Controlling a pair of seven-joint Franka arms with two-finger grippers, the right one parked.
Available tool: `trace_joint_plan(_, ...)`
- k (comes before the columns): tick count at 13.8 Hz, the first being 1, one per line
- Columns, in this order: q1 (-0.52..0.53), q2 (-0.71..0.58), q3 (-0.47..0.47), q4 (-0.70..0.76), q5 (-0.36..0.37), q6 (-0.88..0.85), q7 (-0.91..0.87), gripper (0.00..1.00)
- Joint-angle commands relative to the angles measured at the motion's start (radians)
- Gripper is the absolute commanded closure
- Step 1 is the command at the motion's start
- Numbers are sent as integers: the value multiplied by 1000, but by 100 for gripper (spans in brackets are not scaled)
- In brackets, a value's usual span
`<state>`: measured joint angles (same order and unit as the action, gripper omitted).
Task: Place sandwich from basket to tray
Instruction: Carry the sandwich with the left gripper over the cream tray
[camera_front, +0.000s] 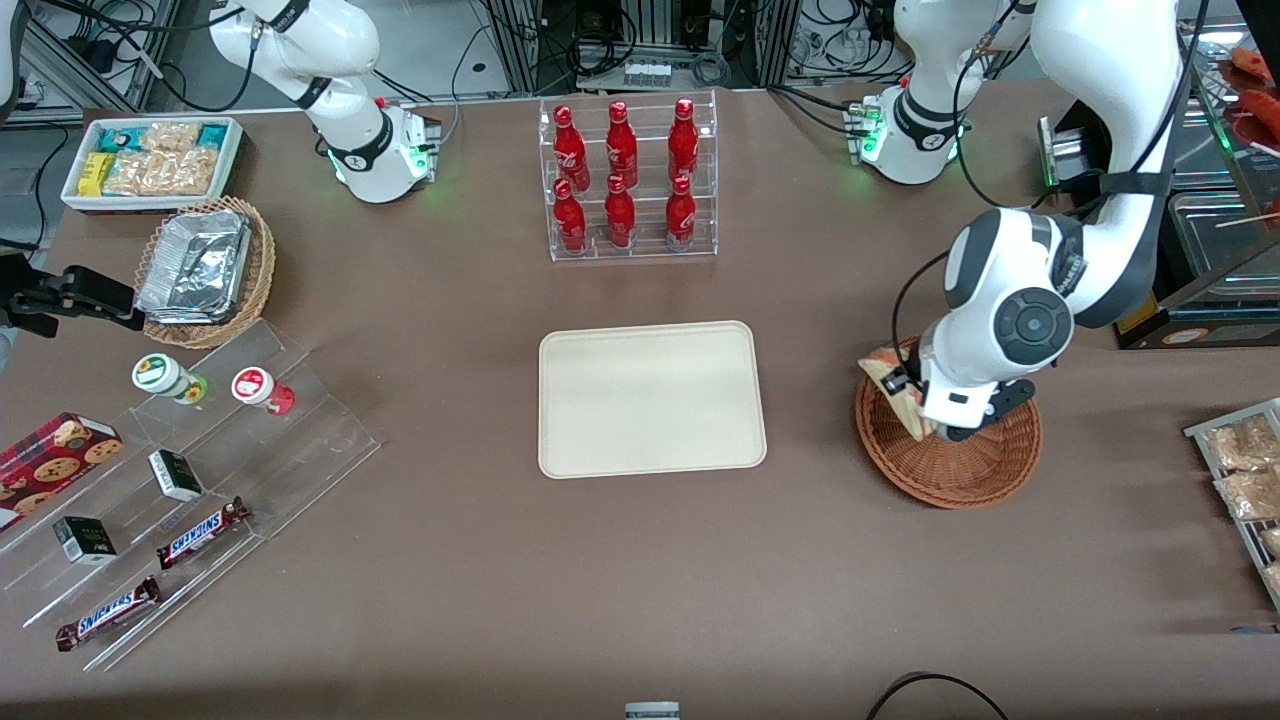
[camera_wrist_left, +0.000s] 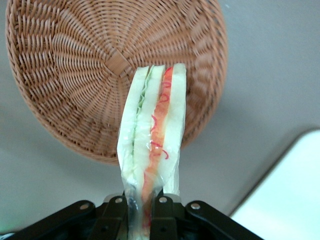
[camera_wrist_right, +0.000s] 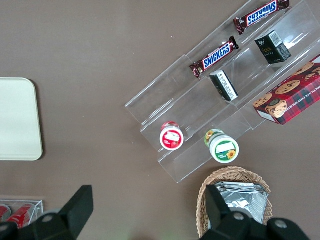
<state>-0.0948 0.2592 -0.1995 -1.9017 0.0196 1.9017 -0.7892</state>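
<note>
Front view: the working arm bends down at right of frame, its gripper (camera_front: 915, 405) above the round reddish-brown wicker basket (camera_front: 950, 460). Its fingers (camera_wrist_left: 162, 220) clamp the triangular pale-bread sandwich (camera_wrist_left: 152, 145), lifted above the basket; the cream rectangular tray (camera_front: 650, 398) sits mid-frame on the brown table (camera_front: 640, 580).

Reddish-brown woven basket (camera_front: 965, 462), cream tray (camera_front: 650, 400)

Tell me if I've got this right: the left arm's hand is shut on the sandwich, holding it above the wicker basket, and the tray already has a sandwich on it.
Not quite. The tray is bare, as the front view shows. The rest holds: the hand is shut on the sandwich, above the basket.
</note>
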Motion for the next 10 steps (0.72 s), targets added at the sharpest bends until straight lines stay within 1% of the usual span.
trace_joint_plan(1,-32,2,-40,65,5,-61,13,100)
trace_joint_plan(5,-167,60,-41,131,-1,-53,10,100)
trace_joint_plan(9,-282,187,-41,271,-1,-53,1,100)
trace_joint_plan(10,-311,221,-41,306,2,-53,-34,100)
